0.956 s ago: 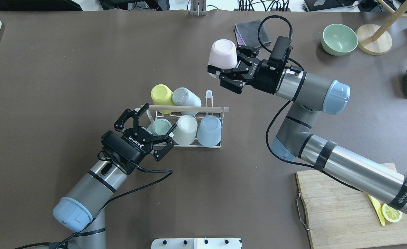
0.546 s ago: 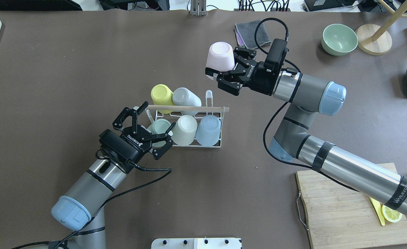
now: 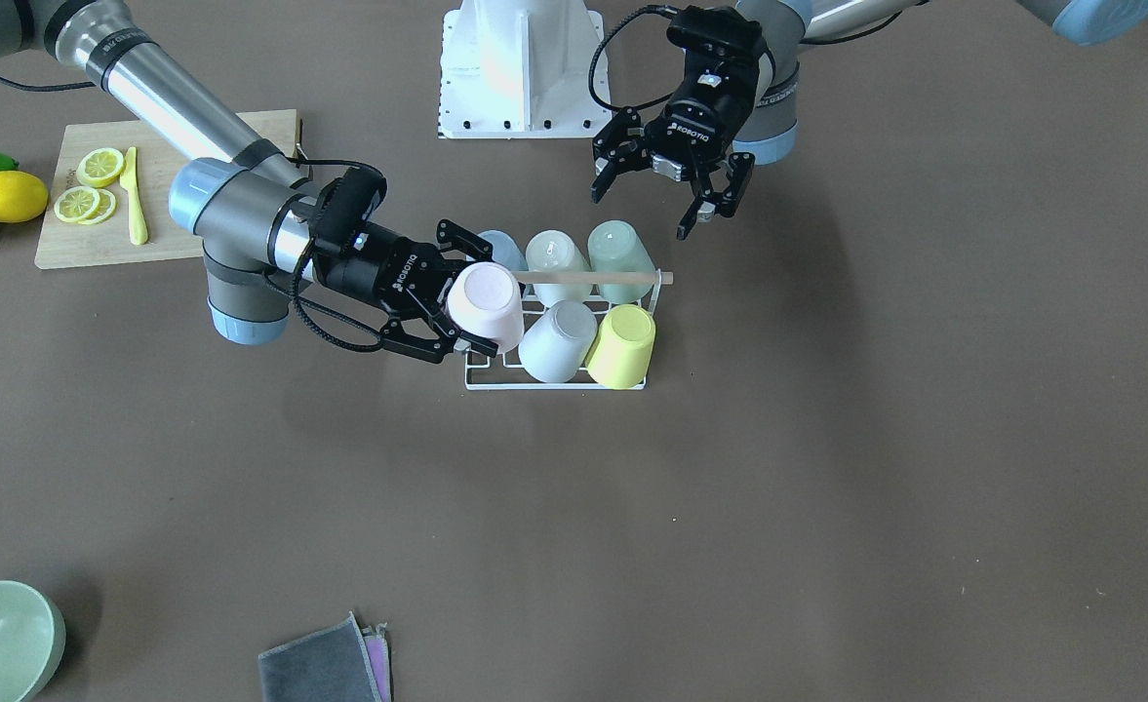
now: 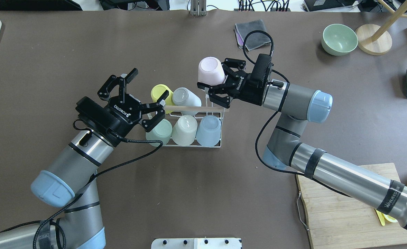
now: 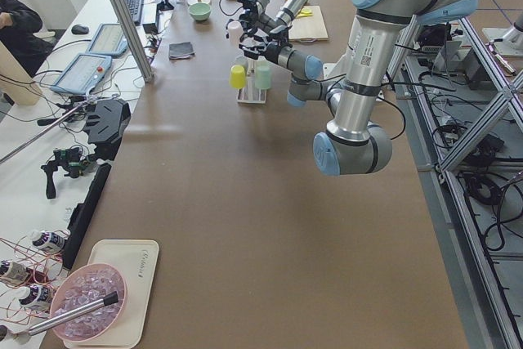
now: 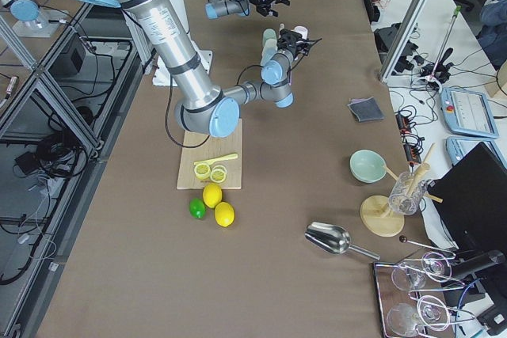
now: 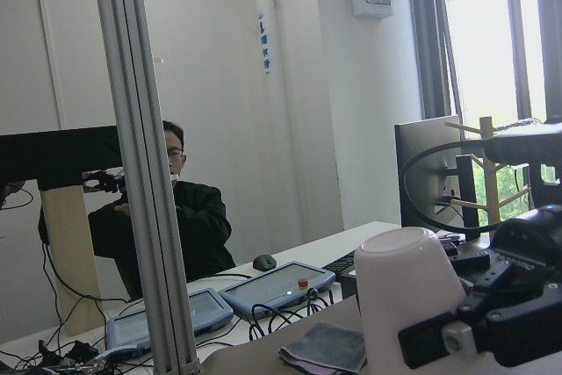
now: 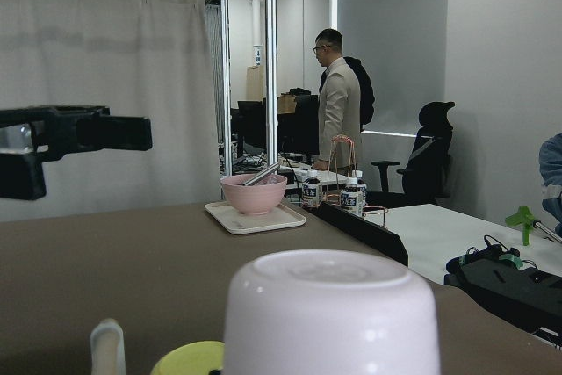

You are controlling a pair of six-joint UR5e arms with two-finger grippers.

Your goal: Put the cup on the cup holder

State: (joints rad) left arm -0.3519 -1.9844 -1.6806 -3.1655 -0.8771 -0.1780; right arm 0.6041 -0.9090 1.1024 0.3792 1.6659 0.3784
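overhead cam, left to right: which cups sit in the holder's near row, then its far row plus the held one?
Near row: mint cup → cream cup → blue cup. Far row: yellow cup → grey cup → pink cup, held in the right hand.

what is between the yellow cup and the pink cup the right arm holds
A pale grey cup, upside down on the cup holder; the front-facing view shows it between the yellow cup and pink cup.
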